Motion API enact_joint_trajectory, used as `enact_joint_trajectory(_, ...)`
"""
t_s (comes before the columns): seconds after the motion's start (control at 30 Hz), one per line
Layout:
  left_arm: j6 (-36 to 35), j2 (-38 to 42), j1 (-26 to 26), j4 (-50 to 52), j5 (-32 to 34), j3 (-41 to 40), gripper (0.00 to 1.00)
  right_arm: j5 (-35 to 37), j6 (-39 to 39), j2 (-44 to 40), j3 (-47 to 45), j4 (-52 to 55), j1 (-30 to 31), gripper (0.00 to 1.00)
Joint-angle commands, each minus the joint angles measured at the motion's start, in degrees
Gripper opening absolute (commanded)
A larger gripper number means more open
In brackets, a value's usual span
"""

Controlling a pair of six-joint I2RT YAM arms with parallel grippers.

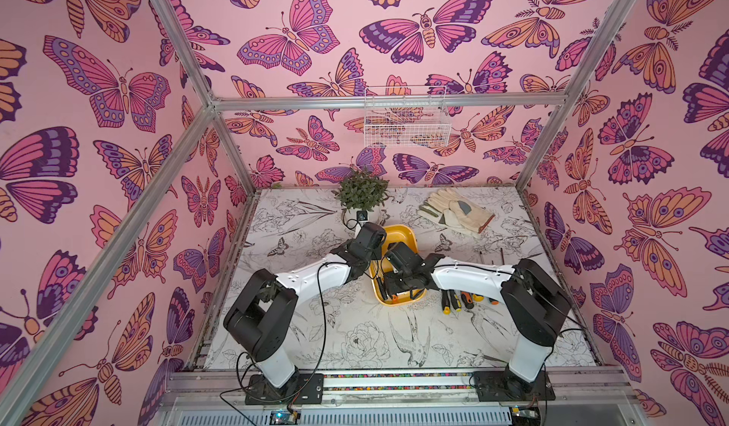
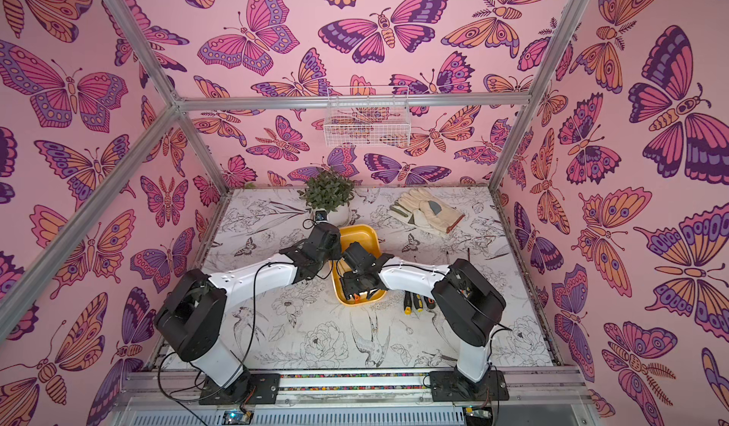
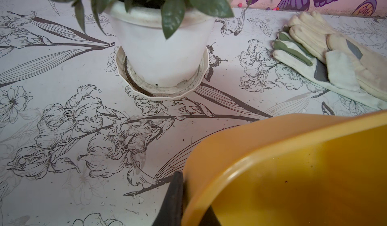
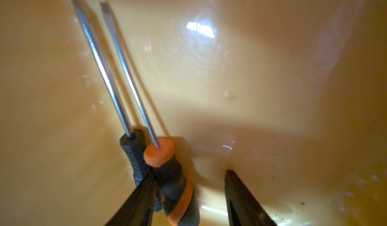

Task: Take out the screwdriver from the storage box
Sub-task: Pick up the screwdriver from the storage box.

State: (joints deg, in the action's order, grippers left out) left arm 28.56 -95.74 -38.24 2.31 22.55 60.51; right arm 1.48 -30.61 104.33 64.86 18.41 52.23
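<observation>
The yellow storage box [image 1: 397, 234] [image 2: 357, 234] lies mid-table, and both grippers are at it. My left gripper [image 3: 193, 193] [image 1: 374, 251] is shut on the box's rim [image 3: 240, 158], one finger outside and one inside. My right gripper [image 4: 190, 172] [image 1: 398, 289] reaches down into the box [image 4: 261, 72] and stands open. An orange-and-black screwdriver [image 4: 174, 185] lies between its jaws, against one finger [image 4: 142, 195]. The other finger [image 4: 240, 197] is apart from the handle. A second screwdriver with a dark handle [image 4: 134, 149] lies alongside, just outside the jaws.
Several screwdrivers [image 1: 462, 301] [image 2: 414, 301] lie on the table right of the box. A potted plant [image 1: 361, 192] [image 3: 161, 53] stands just behind it. Work gloves [image 1: 457, 211] [image 3: 335, 59] lie at the back right. A white wire basket [image 1: 406, 121] hangs on the back wall.
</observation>
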Motion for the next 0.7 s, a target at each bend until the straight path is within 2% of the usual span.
enact_joint_trajectory(0.0,0.79,1.09,-0.33,-0.72,-1.74,-0.53,0.00,2.51,0.44,3.79,0.43,1.49,0.05,0.54)
enact_joint_trajectory(0.4,0.82,1.24,-0.18,-0.72,-1.98,-0.57,0.00,4.28,1.25,7.69,2.45,2.42,0.00,0.47)
enact_joint_trajectory(0.57,0.97,1.20,-0.17,-0.68,-1.98,-0.56,0.00,4.60,1.18,9.02,3.09,2.75,0.00,0.43)
enact_joint_trajectory(0.67,1.06,1.19,-0.09,-0.73,-2.07,-0.57,0.00,4.73,1.19,9.50,3.26,2.93,0.00,0.36)
